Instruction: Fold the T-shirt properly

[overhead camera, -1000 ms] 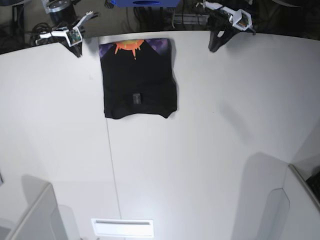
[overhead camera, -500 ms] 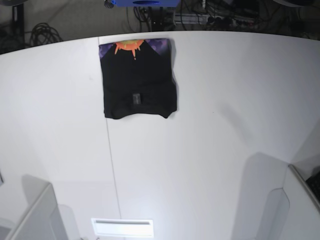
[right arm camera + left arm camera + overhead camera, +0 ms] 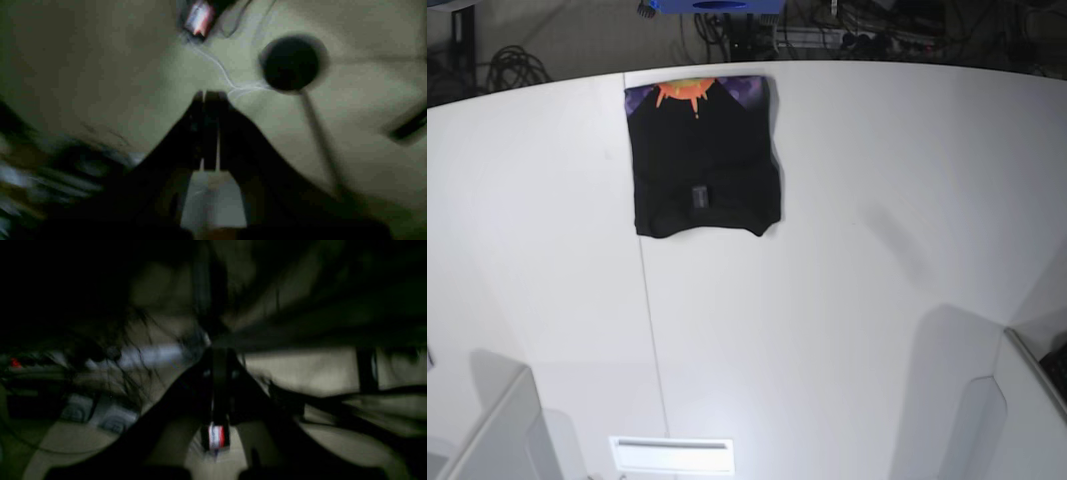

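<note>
The black T-shirt (image 3: 705,160) lies folded into a compact rectangle at the far side of the white table (image 3: 847,300). A strip of its purple and orange print (image 3: 689,92) shows along its far edge. Neither arm appears in the base view. In the blurred left wrist view my left gripper (image 3: 218,351) is shut and empty, pointing at floor and cables. My right gripper (image 3: 210,95) is likewise shut on nothing, over a pale floor with a dark round disc (image 3: 289,63).
Cables (image 3: 517,65) and equipment lie on the floor behind the table's far edge, with a blue object (image 3: 712,5) at the top. A white label (image 3: 672,455) sits at the near edge. Grey uprights stand at the lower left (image 3: 497,430) and lower right (image 3: 1027,410).
Both arms, seen at the table's far corners a second ago, have pulled back out of the base view. The T-shirt has stayed where it was.
</note>
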### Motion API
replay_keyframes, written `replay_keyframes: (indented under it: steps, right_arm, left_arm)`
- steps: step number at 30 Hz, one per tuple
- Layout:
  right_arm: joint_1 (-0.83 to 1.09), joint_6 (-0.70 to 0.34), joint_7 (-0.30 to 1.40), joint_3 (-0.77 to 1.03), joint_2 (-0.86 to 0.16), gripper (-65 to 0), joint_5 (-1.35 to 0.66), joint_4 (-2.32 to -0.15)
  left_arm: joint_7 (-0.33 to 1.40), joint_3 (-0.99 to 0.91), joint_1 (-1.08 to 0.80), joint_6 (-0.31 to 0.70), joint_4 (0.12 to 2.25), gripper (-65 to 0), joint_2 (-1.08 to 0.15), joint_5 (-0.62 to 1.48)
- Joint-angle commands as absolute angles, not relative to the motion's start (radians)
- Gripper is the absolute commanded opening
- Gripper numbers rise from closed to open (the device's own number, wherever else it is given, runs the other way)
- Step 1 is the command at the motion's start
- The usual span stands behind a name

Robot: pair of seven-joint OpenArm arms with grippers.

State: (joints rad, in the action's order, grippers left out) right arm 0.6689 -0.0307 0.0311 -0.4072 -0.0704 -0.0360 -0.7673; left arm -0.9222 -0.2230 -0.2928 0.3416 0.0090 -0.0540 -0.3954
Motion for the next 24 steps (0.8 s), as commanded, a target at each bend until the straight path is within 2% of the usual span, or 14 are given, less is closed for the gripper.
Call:
replay_keyframes:
  steps: [1, 5, 8, 11, 24]
  right_arm:
    - [0.657, -0.030, -0.010, -0.409, -0.079, -65.0, -0.081, -0.688]
    - [0.472, -0.031, -0.219, -0.401, -0.058, -65.0, -0.254, -0.289]
    - [0.372, -0.031, -0.394, -0.401, -0.054, -65.0, -0.329, -0.085]
    - [0.360, -0.030, -0.453, -0.403, -0.064, -65.0, -0.341, -0.068]
    - [0.346, -0.028, -0.458, -0.311, -0.082, -65.0, -0.340, -0.111]
  left_arm:
    - [-0.871, -0.223, -0.295, 0.340, 0.002, -65.0, -0.059, -0.404]
    - [-0.631, -0.223, -0.214, 0.305, 0.002, -65.0, -0.081, -0.444]
    - [-0.562, -0.223, -0.173, 0.285, 0.004, -65.0, -0.081, -0.443]
    - [-0.544, -0.223, -0.163, 0.285, 0.004, -65.0, -0.081, -0.443]
    - [-0.552, -0.236, -0.179, 0.282, 0.088, -65.0, -0.074, -0.433]
